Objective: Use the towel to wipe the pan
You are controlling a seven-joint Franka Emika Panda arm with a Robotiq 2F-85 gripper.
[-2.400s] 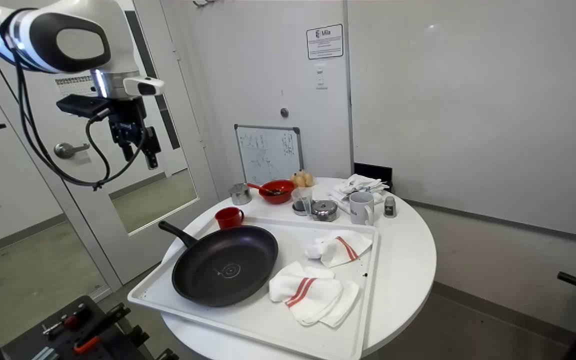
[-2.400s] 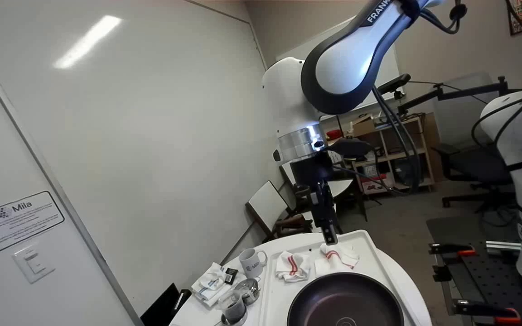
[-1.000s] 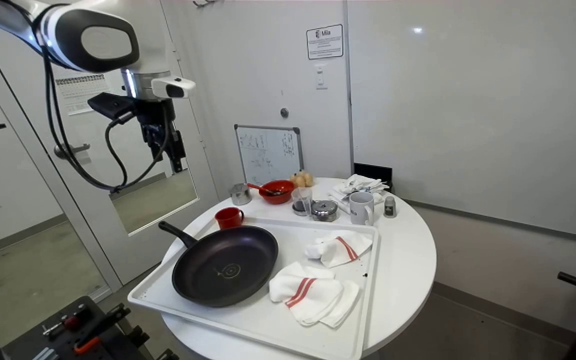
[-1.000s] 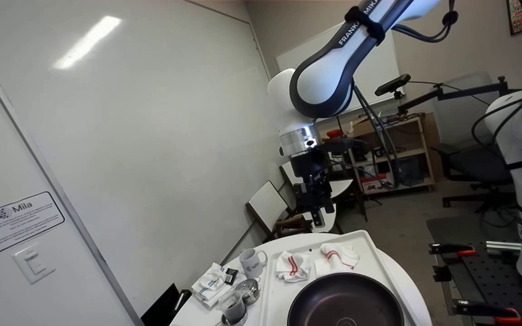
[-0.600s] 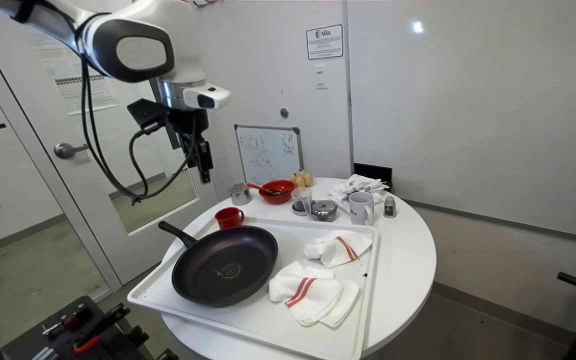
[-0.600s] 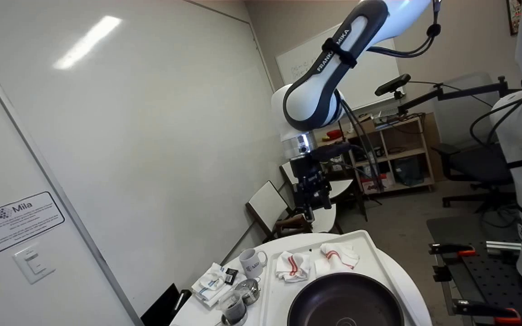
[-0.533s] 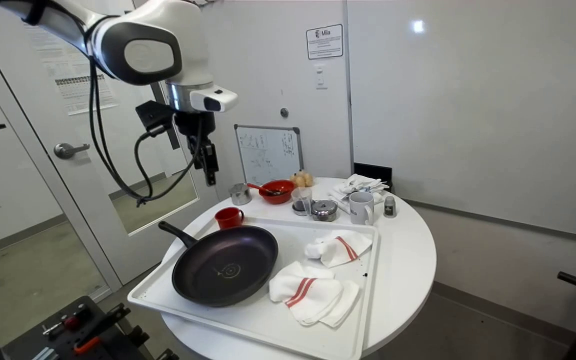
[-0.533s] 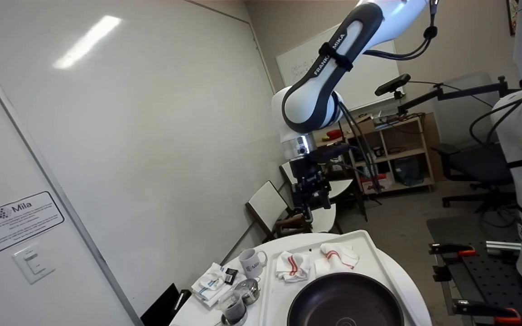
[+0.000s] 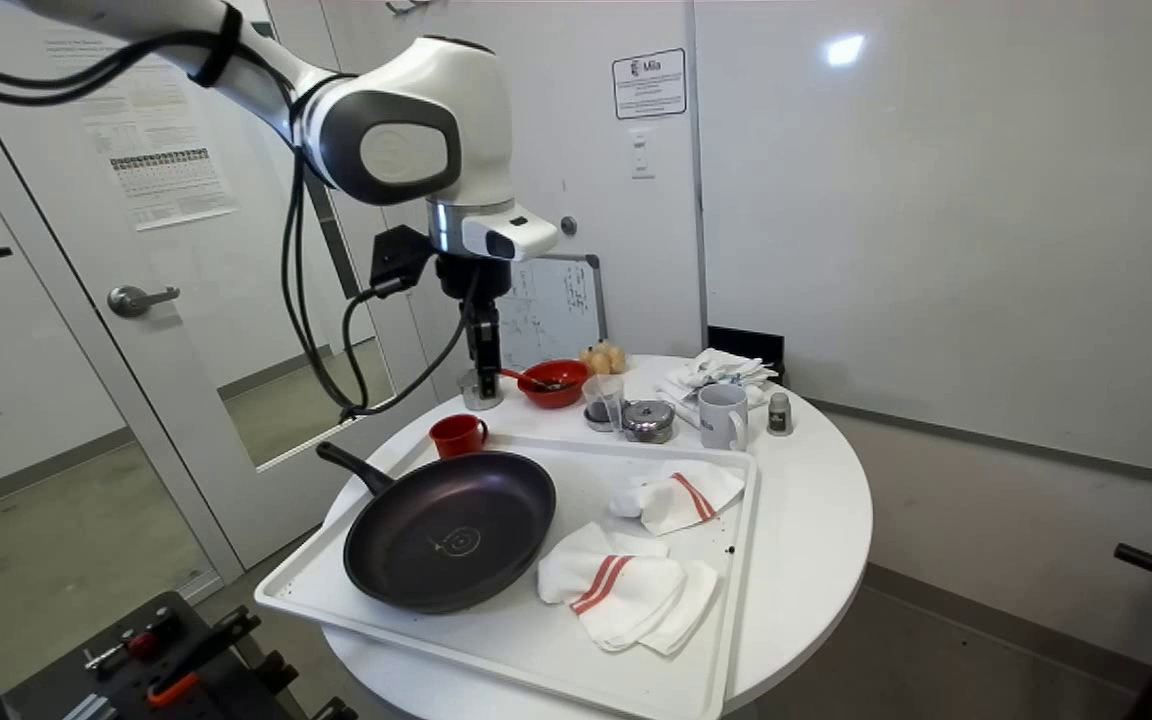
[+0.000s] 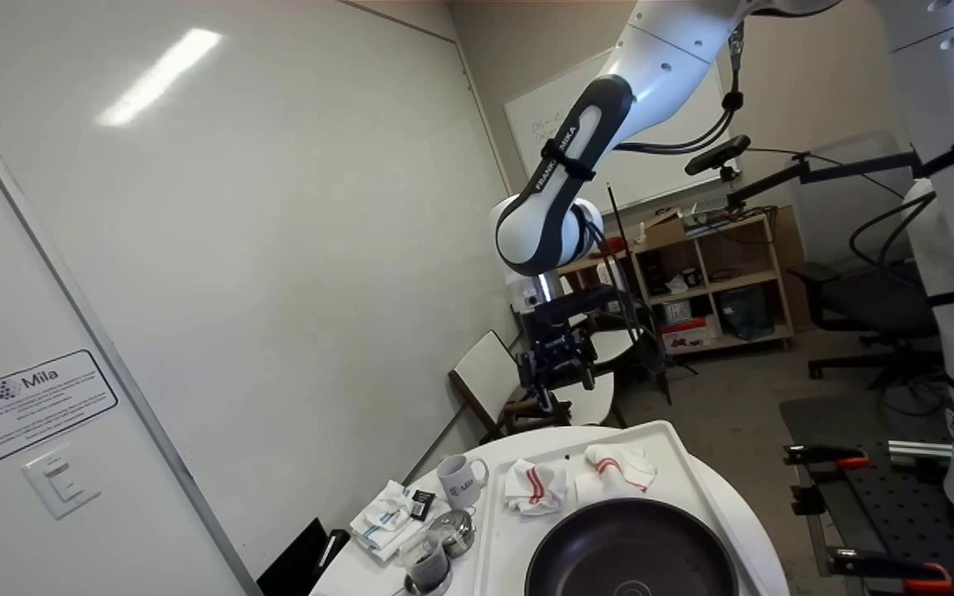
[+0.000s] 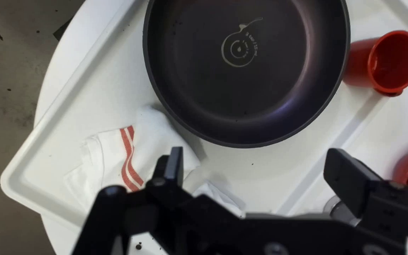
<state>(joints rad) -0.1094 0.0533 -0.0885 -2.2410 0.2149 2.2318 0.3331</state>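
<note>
Nearest, in an exterior view, a striped towel [image 9: 631, 588] lies between the pan [image 9: 451, 535] and the right edge of the tray [image 9: 526, 640], toward the near corner; the pan fills the left half. A second towel [image 9: 681, 497] sits by the far right corner. I judge this the approach: I'd drop straight onto the nearer towel's folds, pinch deep, lift past the pan's rim, then wipe flat. My claw [image 11: 255, 156] hangs in the air, jaws wide apart, holding and touching nothing.

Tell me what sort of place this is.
Likely a robotics lab or office room rather than a kitchen, despite the pan: a Franka arm, a whiteboard with writing and a wall sign reading Mila.
</note>
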